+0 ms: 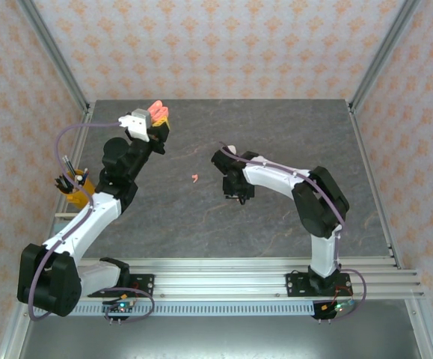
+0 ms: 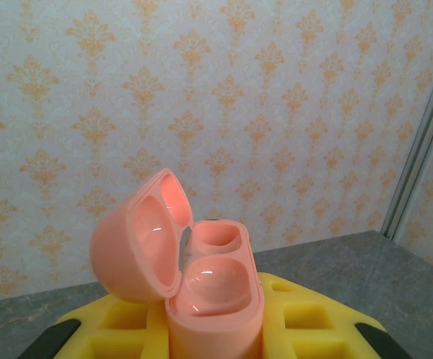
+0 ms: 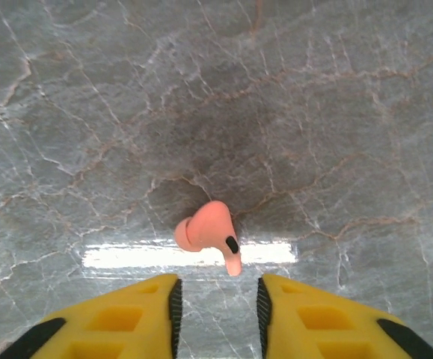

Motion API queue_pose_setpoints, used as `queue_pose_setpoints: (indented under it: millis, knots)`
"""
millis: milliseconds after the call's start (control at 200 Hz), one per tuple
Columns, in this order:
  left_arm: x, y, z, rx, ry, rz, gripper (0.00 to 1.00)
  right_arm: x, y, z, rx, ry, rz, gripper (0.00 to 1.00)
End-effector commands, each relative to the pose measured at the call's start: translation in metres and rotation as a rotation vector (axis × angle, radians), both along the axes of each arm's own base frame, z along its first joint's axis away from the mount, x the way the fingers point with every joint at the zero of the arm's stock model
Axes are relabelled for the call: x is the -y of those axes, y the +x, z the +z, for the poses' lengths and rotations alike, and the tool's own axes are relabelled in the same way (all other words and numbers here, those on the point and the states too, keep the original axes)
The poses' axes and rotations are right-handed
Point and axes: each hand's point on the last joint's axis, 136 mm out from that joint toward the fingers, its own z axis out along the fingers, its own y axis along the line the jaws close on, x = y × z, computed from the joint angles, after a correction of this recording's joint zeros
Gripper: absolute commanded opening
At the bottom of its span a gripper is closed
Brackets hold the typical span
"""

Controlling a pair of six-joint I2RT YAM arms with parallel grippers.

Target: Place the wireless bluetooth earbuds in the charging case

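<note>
Earbud step: picking up one salmon-pink earbud (image 3: 209, 232) from the bench (image 1: 276, 142); by the look of it, nothing is in the case yet.
Left gripper (image 1: 156, 123): raised over the far-left part of the bench, clenched around the body of the charging case (image 2: 216, 299).
Charging case: salmon pink, held roughly upright, its lid (image 2: 137, 243) swung open to the left; both wells (image 2: 216, 280) face up and look empty.
Earbud position: lying on its side near the middle of the bench, a little right of centre, bulb to the left and stem pointing toward the right gripper.
Right gripper (image 3: 217, 307): low over the bench, jaws apart with nothing between them; the earbud sits just beyond the fingertips, roughly in line with the gap.
Next move, as a judgement: ease forward and down until the fingers straddle the earbud, then close gently. It is tiny and rounded, so an off-centre pinch could flick it away.
After that: carry it to the open case and line the stem up with a well.
</note>
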Motion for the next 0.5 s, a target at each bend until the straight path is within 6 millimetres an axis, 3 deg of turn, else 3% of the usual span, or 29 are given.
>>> queue_pose_setpoints:
  millis: [0,495]
  knots:
    - [0.001,-0.003,0.004,0.017,0.018,-0.013,0.00,0.001,0.009,-0.004,0.013,-0.021,-0.006,0.36]
    - [0.001,-0.001,0.004,0.016,0.011,-0.013,0.00,0.005,0.019,-0.012,0.020,-0.097,0.009,0.43]
